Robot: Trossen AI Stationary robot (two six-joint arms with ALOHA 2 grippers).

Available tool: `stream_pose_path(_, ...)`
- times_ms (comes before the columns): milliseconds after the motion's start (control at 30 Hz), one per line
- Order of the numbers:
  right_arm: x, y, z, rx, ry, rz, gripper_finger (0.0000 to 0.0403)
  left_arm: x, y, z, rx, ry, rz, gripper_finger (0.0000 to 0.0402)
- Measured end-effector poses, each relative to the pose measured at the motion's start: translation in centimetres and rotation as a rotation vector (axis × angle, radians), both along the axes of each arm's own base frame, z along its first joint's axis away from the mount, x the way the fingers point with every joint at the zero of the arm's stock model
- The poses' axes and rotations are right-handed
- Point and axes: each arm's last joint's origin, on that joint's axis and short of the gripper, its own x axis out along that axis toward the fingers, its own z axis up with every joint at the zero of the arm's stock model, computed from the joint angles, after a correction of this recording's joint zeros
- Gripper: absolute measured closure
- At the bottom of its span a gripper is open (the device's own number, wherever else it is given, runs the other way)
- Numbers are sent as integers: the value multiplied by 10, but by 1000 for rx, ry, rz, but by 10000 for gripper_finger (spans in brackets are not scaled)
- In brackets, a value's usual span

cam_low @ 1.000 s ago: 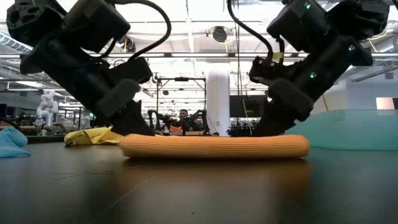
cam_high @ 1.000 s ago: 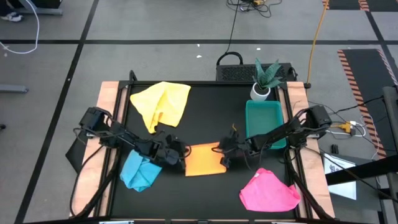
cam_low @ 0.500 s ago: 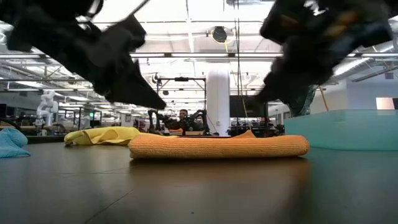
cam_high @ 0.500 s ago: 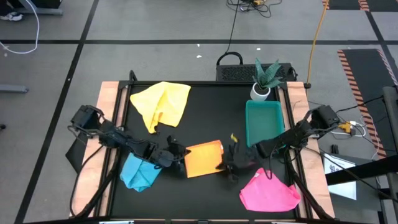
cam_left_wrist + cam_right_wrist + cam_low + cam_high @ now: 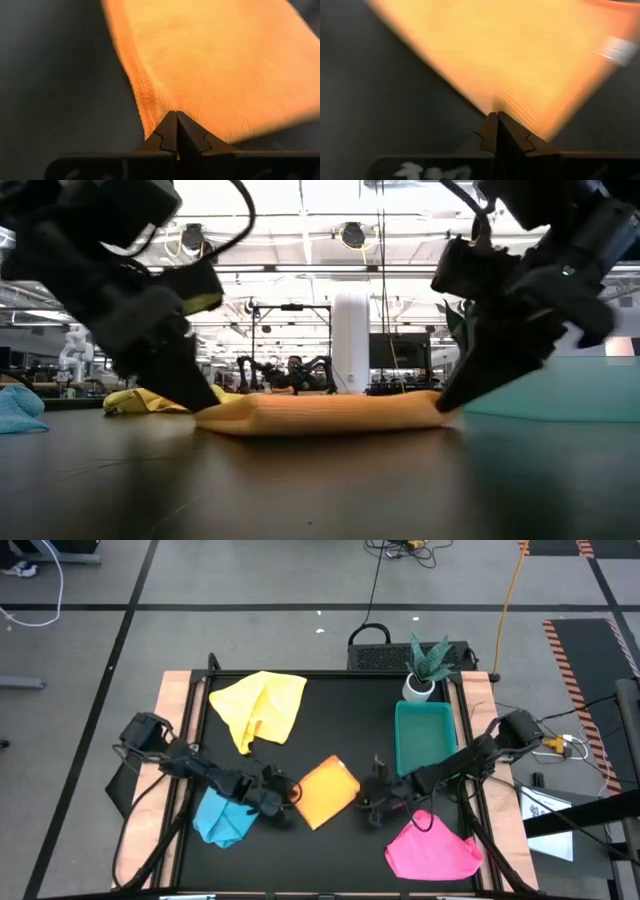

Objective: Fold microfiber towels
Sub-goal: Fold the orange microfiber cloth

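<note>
Folded orange towel (image 5: 330,412), left pincer (image 5: 203,402), right pincer (image 5: 447,402) pinching its ends

A robotics lab: other robot arms (image 5: 290,370) stand beyond the table (image 5: 330,720).

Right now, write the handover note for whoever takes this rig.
Left gripper: shut on the folded orange-yellow towel, one corner.
Right gripper: shut on its opposite corner.
The towel sits mid-table, turned diagonal.
Done: this towel looks folded.
Left: yellow towel at the far side, blue towel near left, pink towel near right, all crumpled. Green tray holds no towel.
</note>
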Motion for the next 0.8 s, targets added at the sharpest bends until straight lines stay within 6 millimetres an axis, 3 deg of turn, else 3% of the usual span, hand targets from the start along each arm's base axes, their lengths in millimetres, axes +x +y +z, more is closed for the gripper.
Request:
stream_pose_path(133, -3, -5, 16, -10, -65, -85, 399, -9, -16, 11, -11, -66, 30, 390)
stream_pose_path(367, 13, 19, 31, 176, -299, 84, 399, 1, -26, 29, 29, -288, 21, 397)
stream_pose_path(500, 23, 30, 20, 188, -364, 133, 399, 12, -20, 24, 34, -314, -47, 391)
stream_pose_path(667, 39, 40, -2, 254, -403, 201, 399, 20, -10, 4, -28, -240, -103, 398)
stream_pose_path(800, 65, 49, -8, 255, -412, 234, 399, 22, -10, -8, -89, -195, -137, 387)
